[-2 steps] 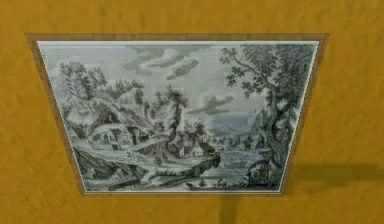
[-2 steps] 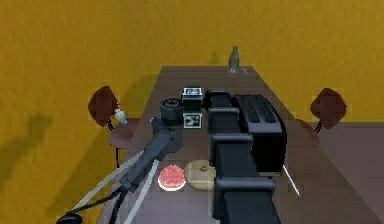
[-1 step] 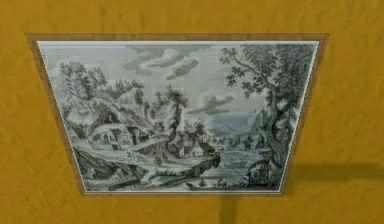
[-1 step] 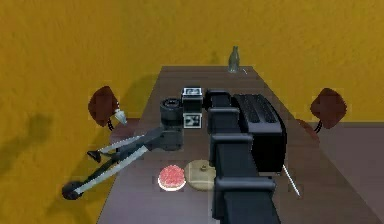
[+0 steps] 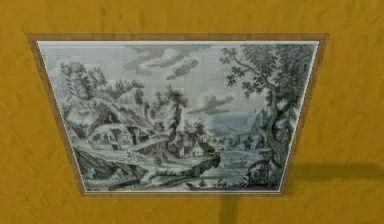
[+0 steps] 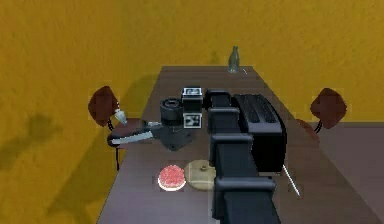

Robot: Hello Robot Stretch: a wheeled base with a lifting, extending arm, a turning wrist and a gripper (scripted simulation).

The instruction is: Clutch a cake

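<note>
The cake point(image 6: 172, 177) is a small, round, pink-topped thing on a pale base. It sits near the near-left corner of the desk point(image 6: 200, 80), just left of the arm point(image 6: 235, 170). A tan lump point(image 6: 201, 175) lies against its right side, touching or almost touching.

It is probably light and soft, with a top that smears or caves in under pressure, so take it low on the sides. The left and near flanks look free. The right flank is crowded by the tan lump, which would likely get nudged.

The gripper point(image 6: 120, 134) reaches out over the desk's left edge, farther out than the cake, with a brown chair point(image 6: 103, 103) right behind it. I cannot tell whether it has anything in its grasp.

A black toaster point(image 6: 265, 122) stands right of the arm, and a thin utensil point(image 6: 291, 181) lies near the desk's near-right edge. A bottle point(image 6: 234, 60) stands at the far end, well apart, and a second chair point(image 6: 328, 105) sits off the right side.

Ahead of the robot, a framed landscape print point(image 5: 180, 115) hangs on a yellow wall point(image 5: 350, 100).
</note>
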